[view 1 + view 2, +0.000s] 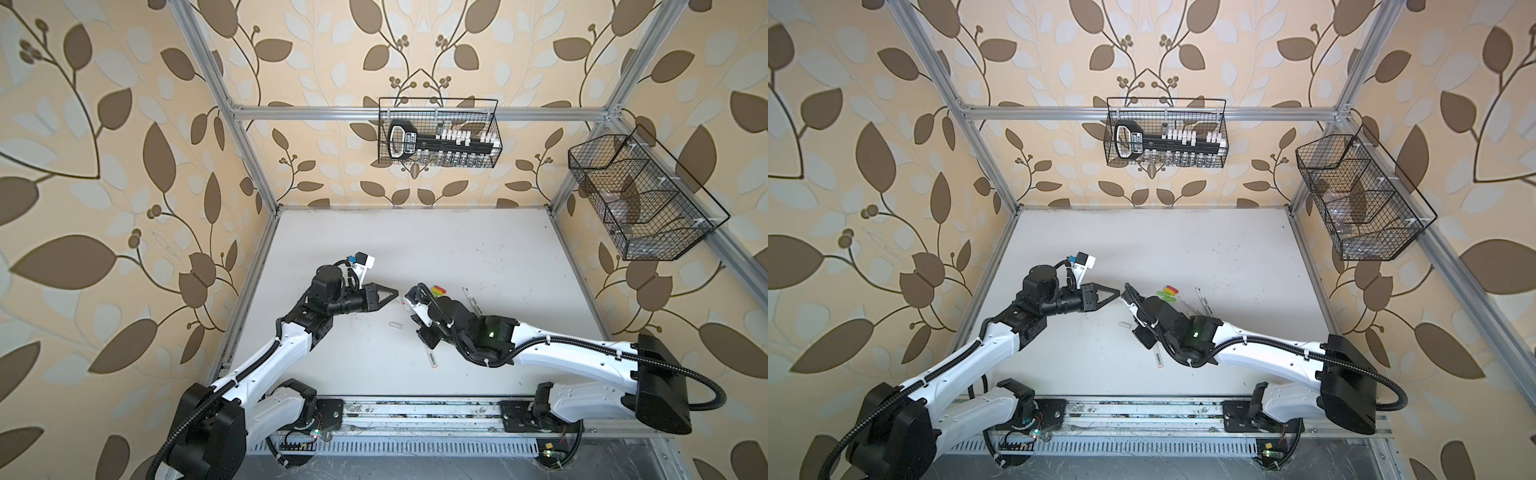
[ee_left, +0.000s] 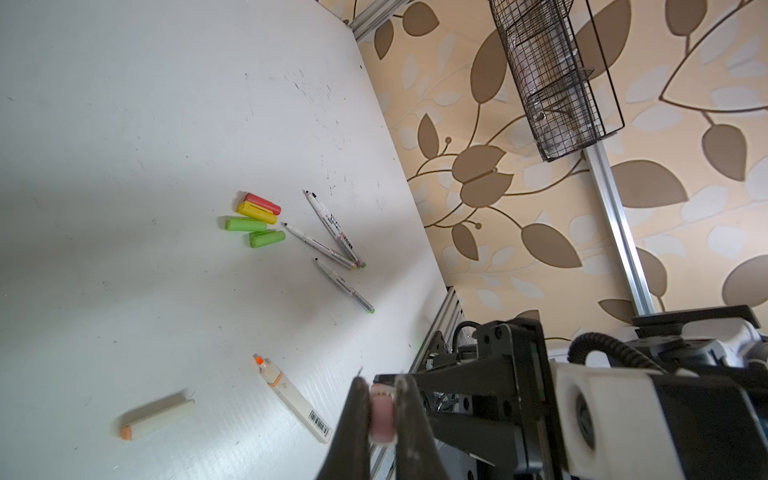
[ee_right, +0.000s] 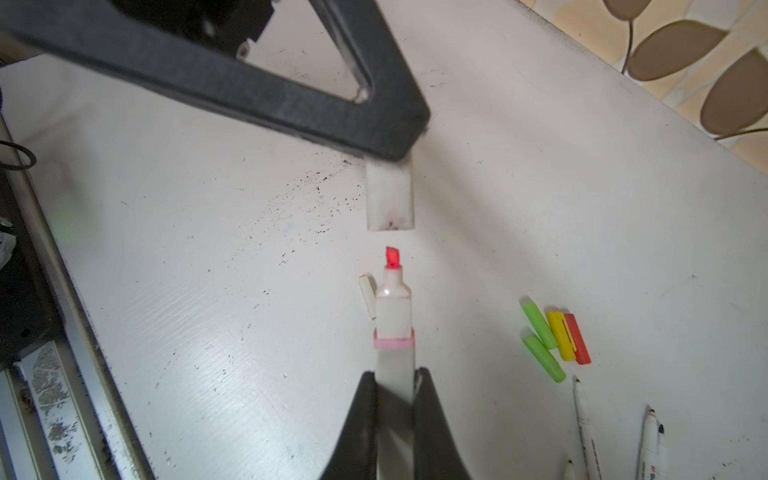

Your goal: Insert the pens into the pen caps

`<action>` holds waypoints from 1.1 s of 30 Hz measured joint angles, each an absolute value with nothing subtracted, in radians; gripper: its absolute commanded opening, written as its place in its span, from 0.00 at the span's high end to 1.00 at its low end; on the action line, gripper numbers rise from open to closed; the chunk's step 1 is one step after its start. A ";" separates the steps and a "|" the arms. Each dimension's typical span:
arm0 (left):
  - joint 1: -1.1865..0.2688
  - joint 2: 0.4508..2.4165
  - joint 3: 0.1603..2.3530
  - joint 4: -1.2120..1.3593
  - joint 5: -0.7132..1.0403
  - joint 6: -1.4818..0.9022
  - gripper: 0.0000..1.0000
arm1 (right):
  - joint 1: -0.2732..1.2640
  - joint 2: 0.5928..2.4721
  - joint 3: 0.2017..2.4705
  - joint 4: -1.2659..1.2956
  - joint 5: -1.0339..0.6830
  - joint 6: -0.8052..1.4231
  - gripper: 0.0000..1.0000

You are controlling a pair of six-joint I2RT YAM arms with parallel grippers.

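Nearest the lens, the right gripper has its jaws clamped on the barrel of a pale grey marker, held clear of the table. The left gripper pinches a pale grey cap. The marker's long axis lines up with the cap. Its red tip points at the cap's open mouth, just short of it and not touching.

We have 2 top views set high, side by side, looking steeply down on the table and the back wall; they share almost the whole scene. Our left wrist view sits close behind the left gripper, facing across the table toward the side basket. Our right wrist view looks along the right gripper, close to the table. Both wrist views share the coloured caps.
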State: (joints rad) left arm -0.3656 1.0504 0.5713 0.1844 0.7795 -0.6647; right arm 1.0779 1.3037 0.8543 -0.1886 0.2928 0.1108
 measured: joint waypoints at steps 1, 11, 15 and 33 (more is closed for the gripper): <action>-0.366 1.053 0.572 0.184 0.780 -0.665 1.00 | 1.078 1.304 0.854 -0.189 0.294 0.111 0.88; -0.368 1.080 0.575 0.183 0.780 -0.664 1.00 | 1.078 1.309 0.854 -0.180 0.297 0.110 0.88; -0.370 1.083 0.578 0.174 0.779 -0.662 1.00 | 1.078 1.316 0.855 -0.177 0.297 0.109 0.88; -0.412 1.124 0.633 0.070 0.749 -0.602 1.00 | 1.083 1.331 0.863 -0.183 0.344 0.102 0.88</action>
State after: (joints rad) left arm -0.4118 1.1236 0.6334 0.0700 0.7490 -0.6018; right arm 1.0832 1.3312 0.8627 -0.1833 0.3443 0.1017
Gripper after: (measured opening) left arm 0.104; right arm 0.119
